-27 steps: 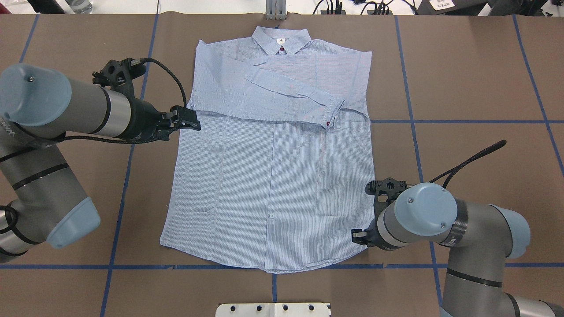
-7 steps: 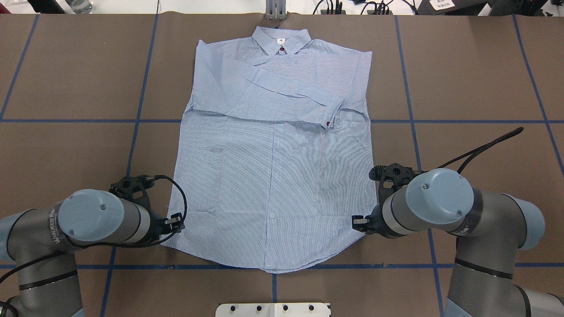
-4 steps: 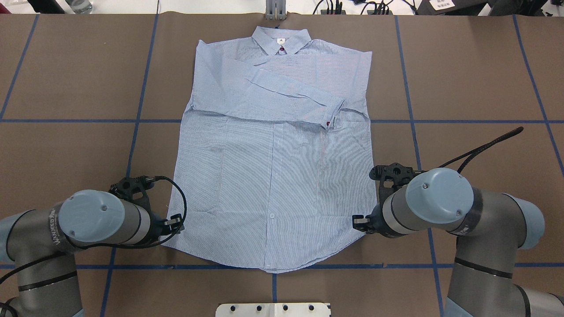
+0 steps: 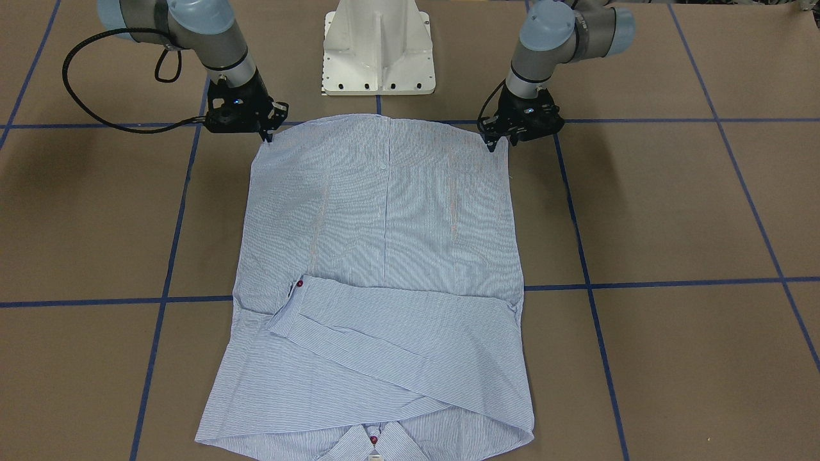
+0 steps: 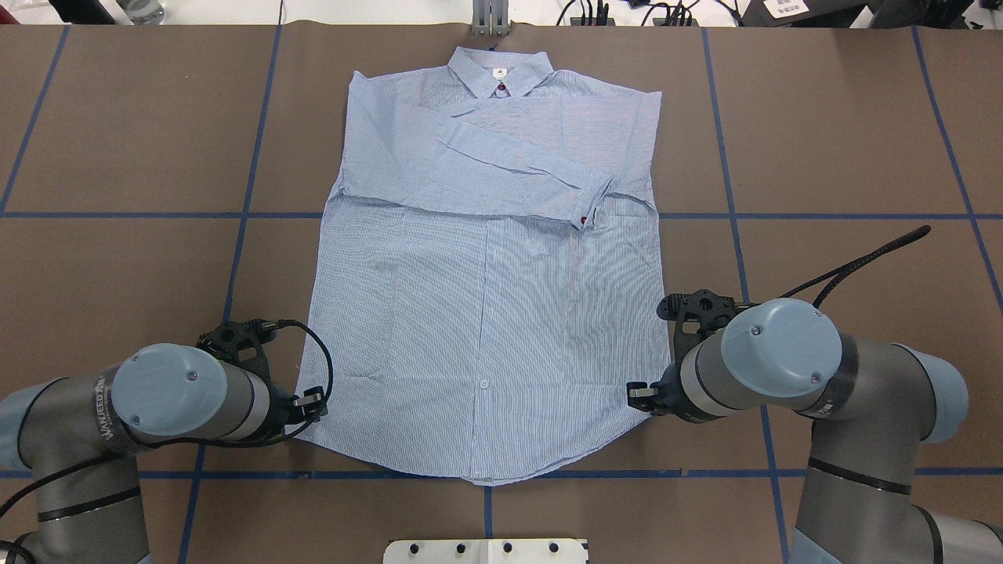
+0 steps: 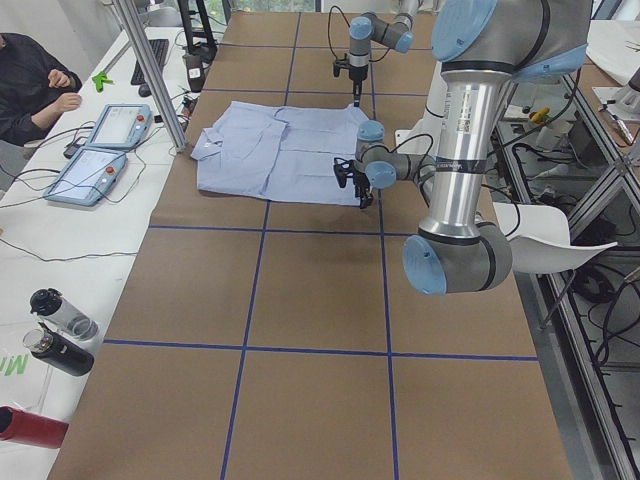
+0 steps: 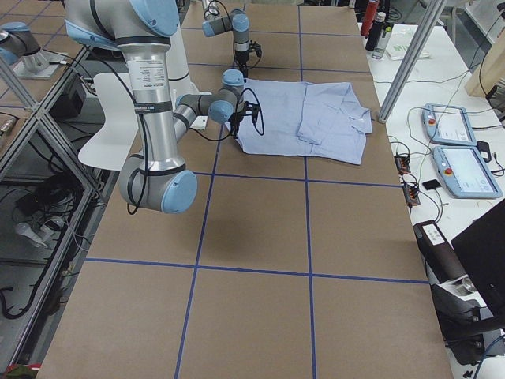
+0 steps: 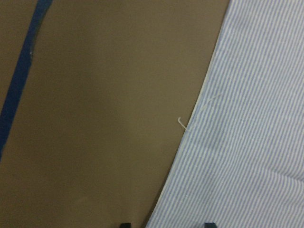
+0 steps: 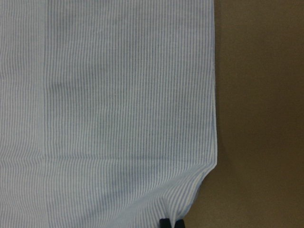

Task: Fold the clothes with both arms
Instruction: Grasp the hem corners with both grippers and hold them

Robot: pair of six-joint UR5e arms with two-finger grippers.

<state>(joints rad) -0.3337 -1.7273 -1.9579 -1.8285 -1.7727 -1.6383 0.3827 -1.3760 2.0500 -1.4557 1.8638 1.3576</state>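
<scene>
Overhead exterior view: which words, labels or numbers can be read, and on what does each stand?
"WA…", the remaining letters blurred: dark band on the left silver-grey robot arm.
Too small to read: white tag in the collar of the light blue and white striped shirt.
Too small to read: white label at the far table edge.

The shirt [image 5: 486,313] is made of thin, matt woven cloth. The table [image 5: 846,141] is covered with matt brown paper, lined with smooth blue tape [image 5: 94,214]. The arms [image 5: 878,388] are made of satin grey metal tubes with smooth plastic caps [image 5: 783,348]; the cables [image 5: 885,249] are sheathed in black braid.
</scene>
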